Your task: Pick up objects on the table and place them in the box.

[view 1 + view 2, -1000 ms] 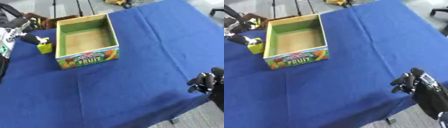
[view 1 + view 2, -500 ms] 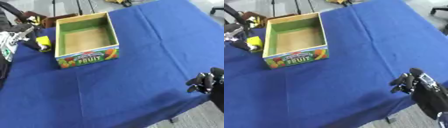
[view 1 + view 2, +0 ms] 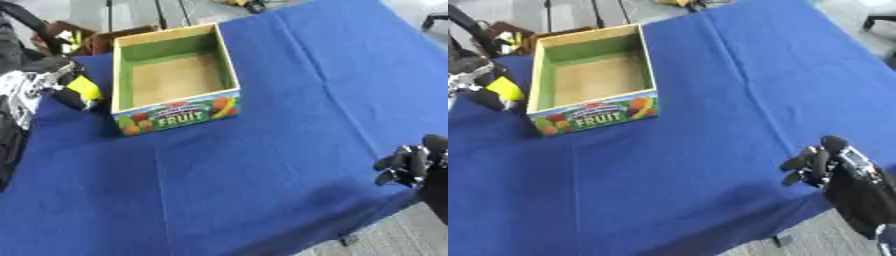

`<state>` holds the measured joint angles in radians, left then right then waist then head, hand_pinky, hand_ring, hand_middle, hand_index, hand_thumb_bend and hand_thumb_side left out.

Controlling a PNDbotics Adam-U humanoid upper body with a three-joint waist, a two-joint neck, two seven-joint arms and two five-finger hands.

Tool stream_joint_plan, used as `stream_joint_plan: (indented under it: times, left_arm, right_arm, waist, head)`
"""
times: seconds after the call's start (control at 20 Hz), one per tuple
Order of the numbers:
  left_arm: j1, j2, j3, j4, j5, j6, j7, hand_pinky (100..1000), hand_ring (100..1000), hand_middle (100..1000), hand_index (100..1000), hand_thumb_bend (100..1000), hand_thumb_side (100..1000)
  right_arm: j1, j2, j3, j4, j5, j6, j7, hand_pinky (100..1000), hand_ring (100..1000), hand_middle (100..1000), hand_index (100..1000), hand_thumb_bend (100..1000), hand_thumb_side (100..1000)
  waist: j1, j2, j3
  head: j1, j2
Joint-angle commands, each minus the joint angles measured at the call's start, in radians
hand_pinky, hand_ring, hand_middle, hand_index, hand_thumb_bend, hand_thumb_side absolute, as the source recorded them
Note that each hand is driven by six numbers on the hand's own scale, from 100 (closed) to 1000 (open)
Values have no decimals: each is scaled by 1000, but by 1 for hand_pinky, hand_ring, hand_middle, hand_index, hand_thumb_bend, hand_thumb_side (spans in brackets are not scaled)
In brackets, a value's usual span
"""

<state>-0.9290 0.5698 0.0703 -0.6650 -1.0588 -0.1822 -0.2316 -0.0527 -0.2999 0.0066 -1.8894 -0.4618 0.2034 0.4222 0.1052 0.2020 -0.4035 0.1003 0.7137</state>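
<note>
Left hand (image 3: 45, 86) at the left edge has its fingers wrapped round a small yellow object (image 3: 86, 88) just beside the fruit box (image 3: 229, 71), right hand (image 3: 824, 165) sits curled and empty lower right.

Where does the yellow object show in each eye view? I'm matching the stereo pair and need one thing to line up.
Left eye view: the yellow object sits at the left edge, in the left hand, just left of the fruit box.
Right eye view: the same object lies nearer the left edge, again left of the box.
Shared landmark: the box's FRUIT label, facing the camera in both.
</note>
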Motion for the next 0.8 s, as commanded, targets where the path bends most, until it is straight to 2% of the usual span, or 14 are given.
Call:
stream_joint_plan:
  times: [0.05,0.2,0.4,0.6,0.8]
  left_arm:
    - [-21,47,3,-45,23,-3,-5,463,291,303,582,189,153]
    - [-35,72,3,-89,54,-10,-41,454,279,289,565,140,147]
    - [-58,80,-12,-168,114,-29,-62,453,274,282,555,122,148]
    - [-79,39,-40,-221,148,-49,-75,454,275,281,555,108,151]
    - [-88,-31,-77,-250,136,-77,-92,462,284,290,562,122,154]
  right_arm:
    - [1,-9,-6,-18,2,-2,-2,559,643,471,390,100,683]
    - [9,-13,-8,-17,-1,-3,-5,559,643,471,390,100,683]
    - [15,-19,-8,-16,-5,-4,-6,559,643,471,390,100,683]
    - [12,-20,-3,-15,-13,-2,-3,559,643,471,390,100,683]
    - [8,-19,0,-18,-19,-3,-1,559,643,471,390,100,685]
  waist:
    - [-10,-25,7]
    - [-13,-36,18]
    - [-15,-48,29]
    - [-19,-52,27]
    - [-25,-50,14]
  head:
    - [-5,11]
    - [-10,20]
    - [-14,27]
    - [-8,28]
    - [1,24]
